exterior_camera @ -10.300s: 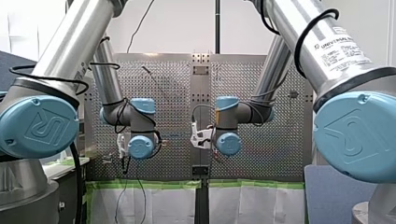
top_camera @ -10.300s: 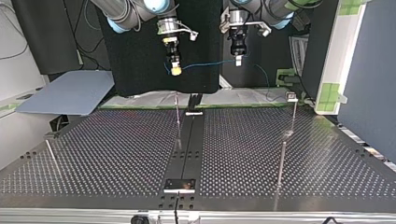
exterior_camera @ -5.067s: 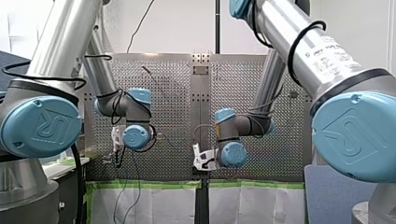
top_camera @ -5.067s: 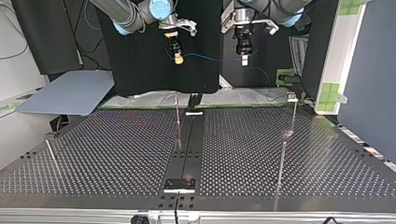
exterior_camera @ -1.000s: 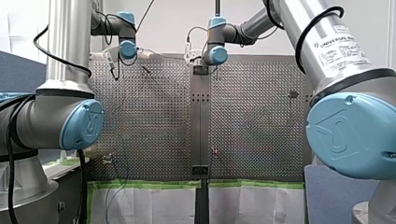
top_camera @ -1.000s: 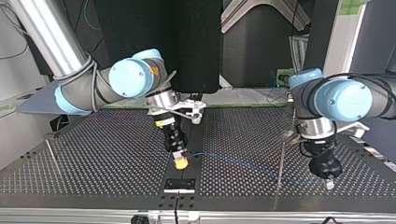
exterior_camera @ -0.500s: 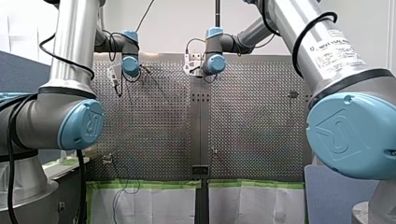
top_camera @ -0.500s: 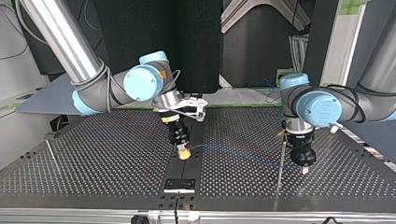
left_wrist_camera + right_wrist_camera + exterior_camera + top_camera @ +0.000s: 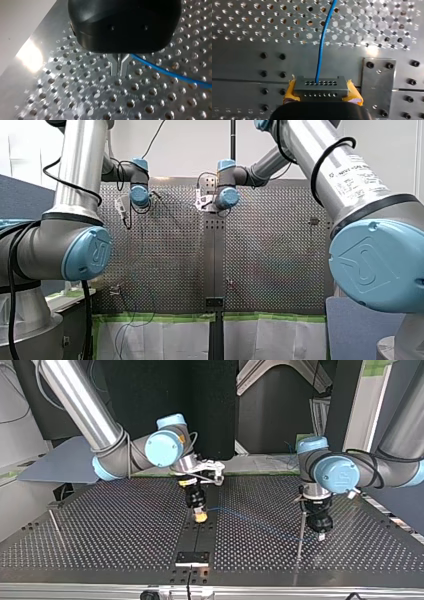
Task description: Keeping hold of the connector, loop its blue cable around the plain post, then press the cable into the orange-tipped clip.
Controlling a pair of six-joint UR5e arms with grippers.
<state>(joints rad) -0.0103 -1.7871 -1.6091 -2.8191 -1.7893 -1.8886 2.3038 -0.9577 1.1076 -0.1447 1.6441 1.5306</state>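
My left arm and my right arm were smooth silver tubes joined by round pale blue caps, each embossed with a logo; dark rings sat where tube met joint; the right tube bore black lettering reading UNIVERSAL ROBOTS; thin black cables looped loosely around both arms; a pale bracket stood at the right wrist; my left gripper had a rounded glossy black housing with two small holes and slim metal fingers; my right gripper was black with yellow-orange pads
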